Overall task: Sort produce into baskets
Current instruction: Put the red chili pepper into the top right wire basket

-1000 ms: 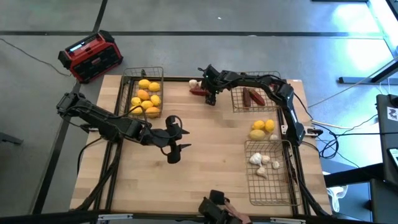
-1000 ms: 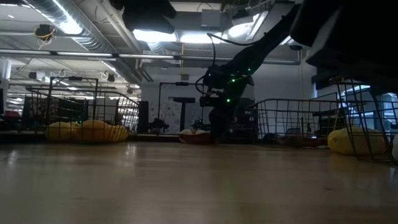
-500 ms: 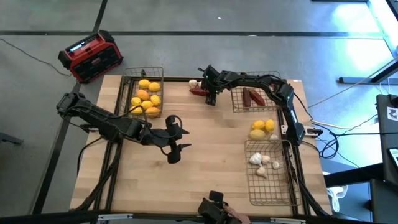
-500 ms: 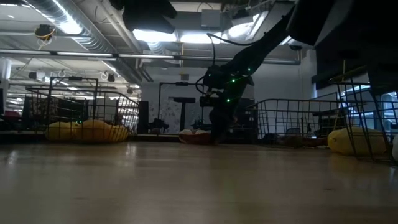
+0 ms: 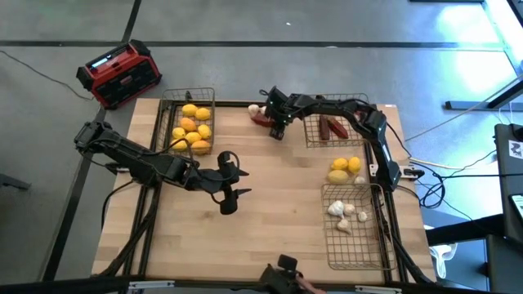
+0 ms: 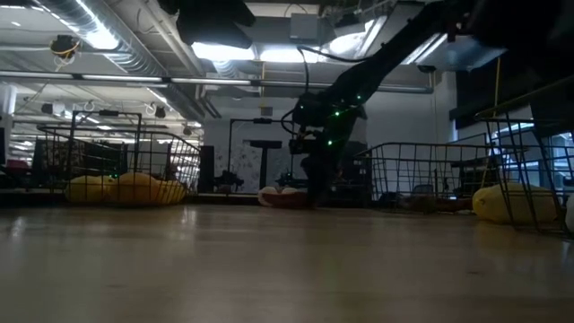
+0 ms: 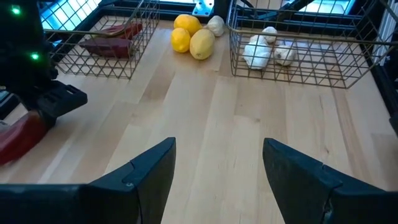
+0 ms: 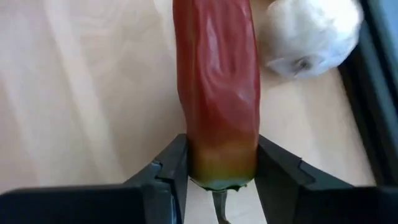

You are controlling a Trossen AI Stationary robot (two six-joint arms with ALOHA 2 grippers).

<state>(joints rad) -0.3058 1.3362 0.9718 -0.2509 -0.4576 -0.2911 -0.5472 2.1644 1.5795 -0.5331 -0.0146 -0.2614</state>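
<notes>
A: Red pepper [image 8: 217, 93] is pinched at its stem end between the right gripper [image 8: 217, 163] fingers, a garlic bulb [image 8: 310, 32] just beside it.

B: And the left gripper [image 7: 217, 168]? Spread wide over bare table [image 5: 278, 204], baskets [image 7: 298, 59] well ahead.

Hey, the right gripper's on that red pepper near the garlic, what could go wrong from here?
1. The right gripper is shut on only the stem end of the red pepper, so the long free end may sag or slip out on the lift.
2. A garlic bulb lies right beside the pepper and may get knocked toward the table edge.
3. The pepper basket has raised wire walls; the dangling end might catch on its rim.
</notes>
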